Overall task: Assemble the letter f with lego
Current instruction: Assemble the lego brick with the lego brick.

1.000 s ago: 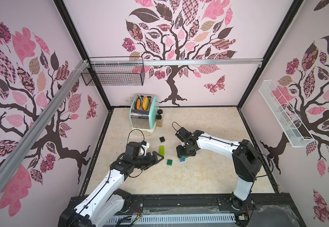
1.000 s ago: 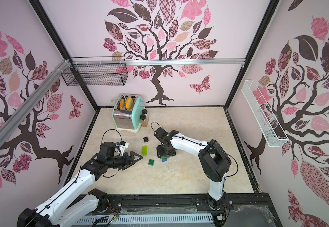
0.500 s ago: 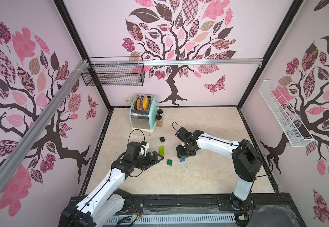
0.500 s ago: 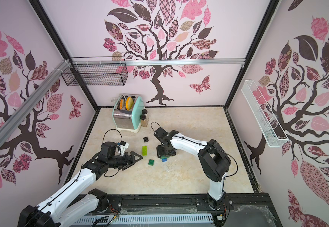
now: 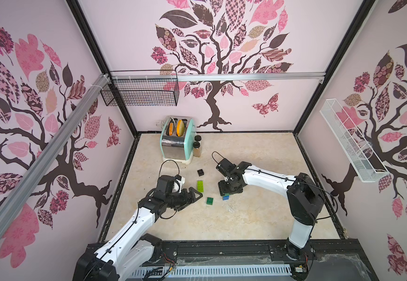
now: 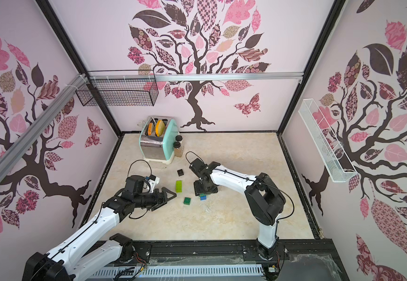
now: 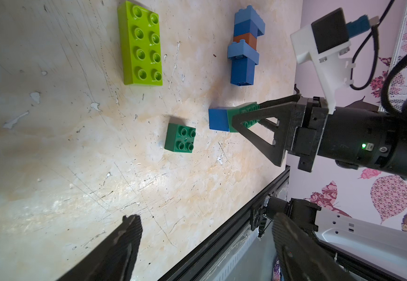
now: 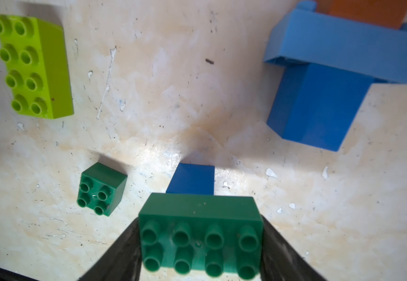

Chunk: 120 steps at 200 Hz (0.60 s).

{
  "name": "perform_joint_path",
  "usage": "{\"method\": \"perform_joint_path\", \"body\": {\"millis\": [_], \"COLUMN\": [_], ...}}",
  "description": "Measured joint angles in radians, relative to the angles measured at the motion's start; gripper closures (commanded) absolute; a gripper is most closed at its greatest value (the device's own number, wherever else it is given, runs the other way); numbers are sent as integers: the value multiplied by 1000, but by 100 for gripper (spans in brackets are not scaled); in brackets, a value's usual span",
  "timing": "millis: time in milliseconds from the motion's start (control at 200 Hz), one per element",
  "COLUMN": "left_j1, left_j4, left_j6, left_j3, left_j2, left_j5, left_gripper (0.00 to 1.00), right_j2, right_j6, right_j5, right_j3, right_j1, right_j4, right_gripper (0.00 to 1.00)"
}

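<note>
Your right pincer is clamped on the short ends of the long green brick, studs facing the wrist; beneath it sits a blue brick resting on the desk, though you cannot tell whether the two are pressed home; expect light, rigid, glossy plastic that may slip, so take each piece across its flat side walls and press squarely to mate; your left pincer hangs spread wide and empty nearby; around lie a small green brick, a lime brick, a black brick and a blue stack with one orange-brown layer, on its side; farther back the toaster carries two yellow slices in its slots; two jars stand just beside it, the nearer holding something tan; nothing shows in the black basket or the white basket on the walls.
</note>
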<state>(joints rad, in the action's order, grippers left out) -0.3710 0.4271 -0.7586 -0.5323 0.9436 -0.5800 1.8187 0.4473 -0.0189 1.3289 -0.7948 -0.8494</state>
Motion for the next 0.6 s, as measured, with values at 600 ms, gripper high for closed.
{"method": "perform_joint_path", "body": {"millis": [600], "left_j1": [0], "left_j4": [0], "left_j6": [0], "left_j3": [0], "left_j2": [10], "left_j5": [0], "left_gripper": [12], "right_j2": [0], "right_j6": [13], "right_j5": [0], "right_j3": [0], "right_j1": [-28], "right_j4": [-3], "right_gripper": [29]}}
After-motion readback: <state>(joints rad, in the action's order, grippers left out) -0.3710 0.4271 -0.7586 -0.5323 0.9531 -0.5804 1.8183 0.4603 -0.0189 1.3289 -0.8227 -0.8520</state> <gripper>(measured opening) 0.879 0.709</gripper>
